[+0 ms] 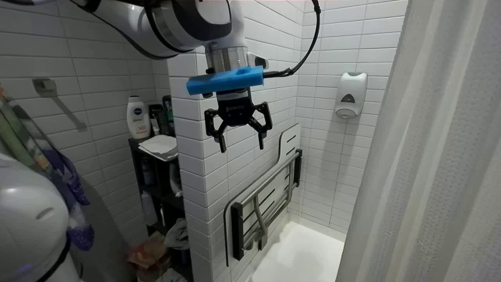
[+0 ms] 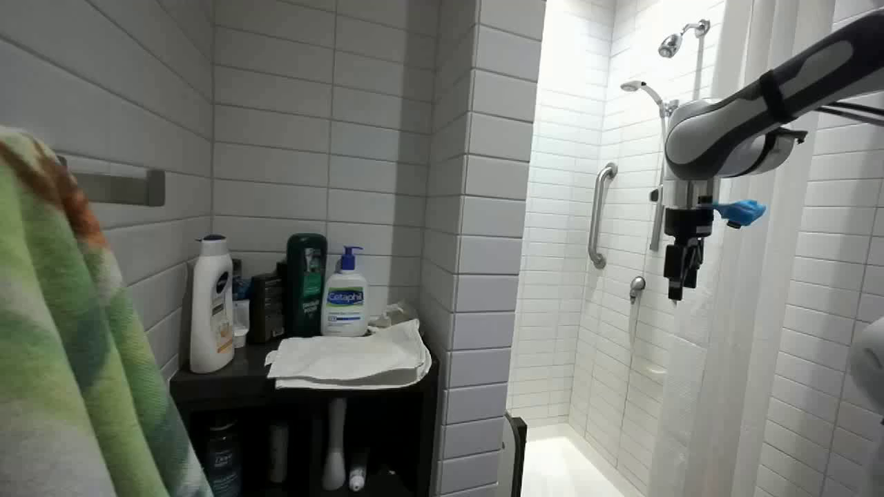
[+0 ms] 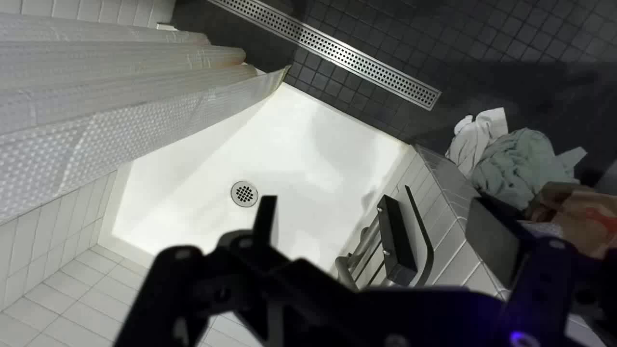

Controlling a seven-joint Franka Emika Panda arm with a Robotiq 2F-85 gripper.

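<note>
Claw (image 1: 242, 147) hung in midair pointing down, two fingers (image 1: 222, 145) spread well apart with just air between them, and it stood apart from the tiled partition (image 1: 190, 168). Some blue padded-looking piece (image 1: 225, 80) was stuck on right above the claw. Nearest thing, as far as I could tell, was the fold-up shower seat (image 1: 264, 196), stowed flat against the shower side of the partition and lower down than the claw. White shower tray (image 3: 308, 140) lay at the foot of the partition, with a round drain (image 3: 244, 193) in it and the pale curtain (image 3: 120, 106) hanging across from the partition. Soap dispenser (image 1: 351, 94) was up on the wall (image 1: 328, 176) past the partition's far end.

Other side of the partition had a dark shelf (image 2: 228, 388) right beside it. On top, working away from the partition: a folded white stack (image 2: 349, 359) (cloth or paper, couldn't tell), a Cetaphil pump bottle (image 2: 345, 304), a green bottle (image 2: 306, 283), then a white lotion bottle (image 2: 212, 307). Farther from the partition than all that hung a green patterned towel (image 2: 83, 331). Down low on the partition's shelf side sat a heap of clothes (image 3: 516, 164) and a paper bag (image 3: 588, 217).
</note>
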